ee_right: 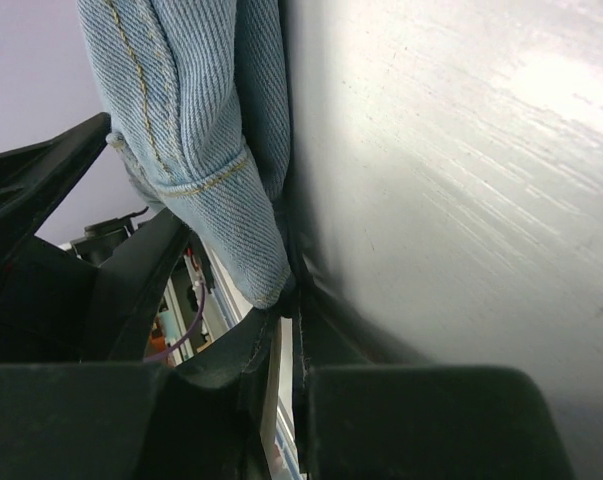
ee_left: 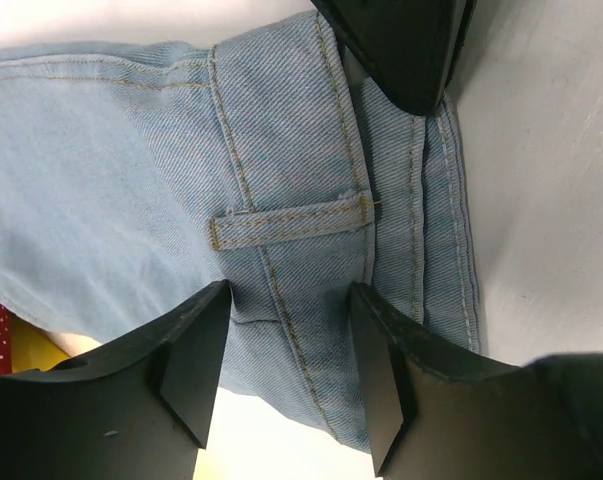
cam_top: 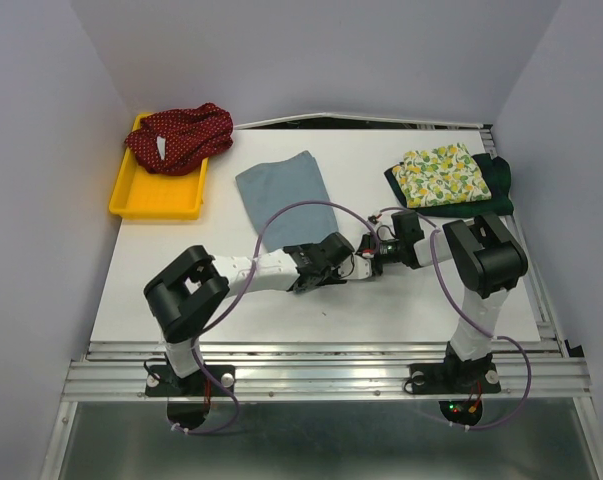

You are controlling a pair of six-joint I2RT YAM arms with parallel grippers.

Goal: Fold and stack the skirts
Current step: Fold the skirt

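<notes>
The light-blue denim skirt (cam_top: 286, 195) lies folded at the table's middle. My left gripper (cam_top: 326, 262) is at its near edge. In the left wrist view the gripper (ee_left: 291, 350) is open, its fingers (ee_left: 196, 360) standing either side of the denim (ee_left: 281, 150) just below a belt loop. My right gripper (cam_top: 369, 250) meets the same edge from the right. In the right wrist view it (ee_right: 289, 300) is shut on a folded corner of the denim (ee_right: 191, 110). The red white-dotted skirt (cam_top: 181, 135) lies bunched in the tray. The lemon-print skirt (cam_top: 441, 175) lies folded on the dark green one (cam_top: 499, 185).
The yellow plastic tray (cam_top: 151, 198) stands at the back left. The two-skirt pile is at the back right, near the table's right edge. The two grippers are very close together; one right finger (ee_left: 401, 50) shows in the left wrist view.
</notes>
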